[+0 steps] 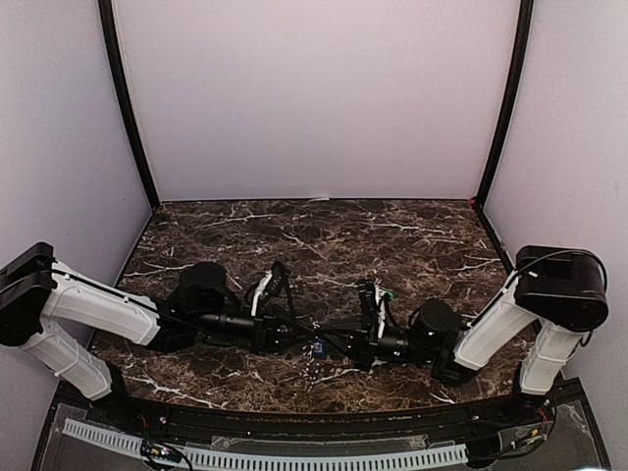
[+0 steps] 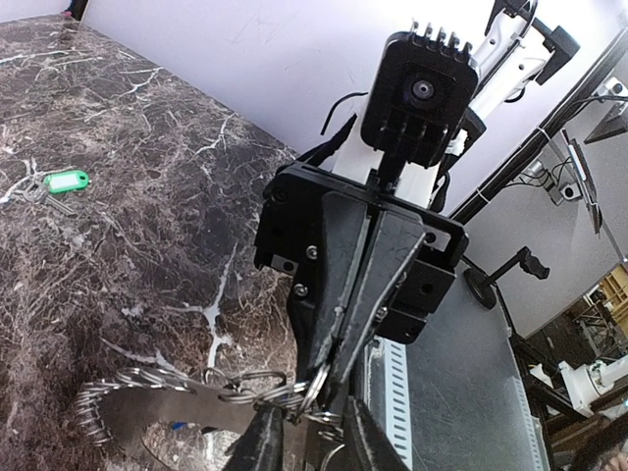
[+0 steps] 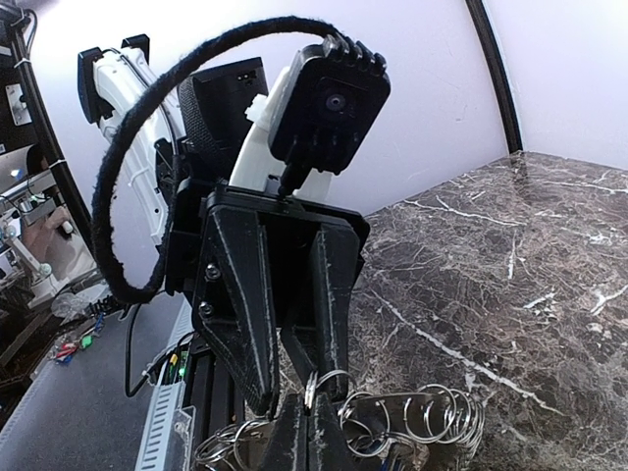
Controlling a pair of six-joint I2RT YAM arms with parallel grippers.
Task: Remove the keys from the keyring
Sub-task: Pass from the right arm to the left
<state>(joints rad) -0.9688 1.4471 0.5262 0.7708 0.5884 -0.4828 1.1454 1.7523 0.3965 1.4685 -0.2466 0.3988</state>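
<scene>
The task was only partly done, as far as the views showed: the green key (image 2: 67, 181) lay alone on the table (image 2: 147, 255), well apart from the keyring (image 2: 147, 412), while a blue key (image 1: 320, 345) hung under the meeting grippers, so the blue ones seemed left to remove. The keyring was held above the table near its front edge, between both arms. The right gripper (image 2: 329, 378) had its fingers pressed together on a small wire ring (image 3: 319, 388) at the keyring's edge. The left gripper (image 3: 299, 391) had its fingers a little apart with wire rings between them; whether they really pinched something I cannot tell. The keyring lay about flat, its face up, and its visible part stretched sideways from the fingers, across the line of the two arms; being round and half hidden, it showed no clear long axis
</scene>
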